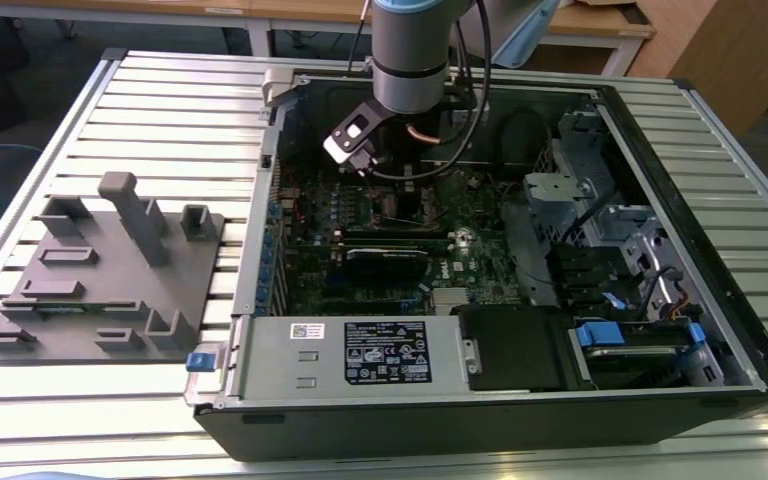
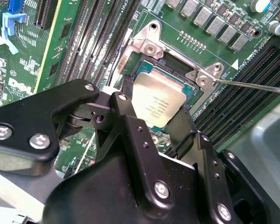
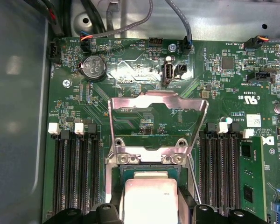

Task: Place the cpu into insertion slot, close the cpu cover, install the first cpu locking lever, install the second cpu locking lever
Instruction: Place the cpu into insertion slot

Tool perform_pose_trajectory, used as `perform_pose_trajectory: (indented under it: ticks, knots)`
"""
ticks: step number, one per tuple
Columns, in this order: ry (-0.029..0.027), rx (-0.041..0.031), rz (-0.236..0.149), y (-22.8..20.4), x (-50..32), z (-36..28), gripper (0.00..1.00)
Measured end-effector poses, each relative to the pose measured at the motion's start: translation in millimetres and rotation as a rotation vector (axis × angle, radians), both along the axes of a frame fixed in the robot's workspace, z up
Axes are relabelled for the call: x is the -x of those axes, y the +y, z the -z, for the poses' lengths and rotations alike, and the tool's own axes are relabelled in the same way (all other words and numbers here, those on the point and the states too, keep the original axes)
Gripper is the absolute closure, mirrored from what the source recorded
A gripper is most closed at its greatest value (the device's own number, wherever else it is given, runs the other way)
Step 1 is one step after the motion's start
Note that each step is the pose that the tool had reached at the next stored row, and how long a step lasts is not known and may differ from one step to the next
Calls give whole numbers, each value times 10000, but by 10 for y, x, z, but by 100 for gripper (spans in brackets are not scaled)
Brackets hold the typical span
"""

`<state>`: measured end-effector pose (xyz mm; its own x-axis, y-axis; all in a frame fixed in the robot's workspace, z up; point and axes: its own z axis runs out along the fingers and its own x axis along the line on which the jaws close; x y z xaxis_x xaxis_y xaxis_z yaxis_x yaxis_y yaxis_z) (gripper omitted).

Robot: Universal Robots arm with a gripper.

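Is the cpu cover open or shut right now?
Open: the cpu cover lies folded back from the insertion slot, green board showing through its window.

Memory slots [image 3: 74,177] flank the insertion slot [image 3: 118,186]; the opened cpu cover [image 3: 158,100] stands at one end.

Open computer case [image 1: 491,420] lies flat on a slatted metal table [image 1: 171,110]. Grey moulded block [image 1: 117,300] sits beside it, toward the exterior view's left. Small blue clip [image 1: 201,360] between the two. Silver power supply [image 1: 291,365] carries a black-and-white label [image 1: 387,352]. In the first wrist view: green circuit board [image 3: 144,70], coin battery [image 3: 93,66], black memory slots [image 3: 77,172].
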<state>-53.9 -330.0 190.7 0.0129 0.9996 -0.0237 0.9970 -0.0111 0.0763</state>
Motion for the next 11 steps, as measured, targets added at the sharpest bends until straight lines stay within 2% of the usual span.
perform_pose_trajectory:
  ticks: [5, 11]
  knots:
    - [-1, -66, 1, 0, 0, 0, 46]
    - [2, -71, 1, 0, 1, 6, 46]
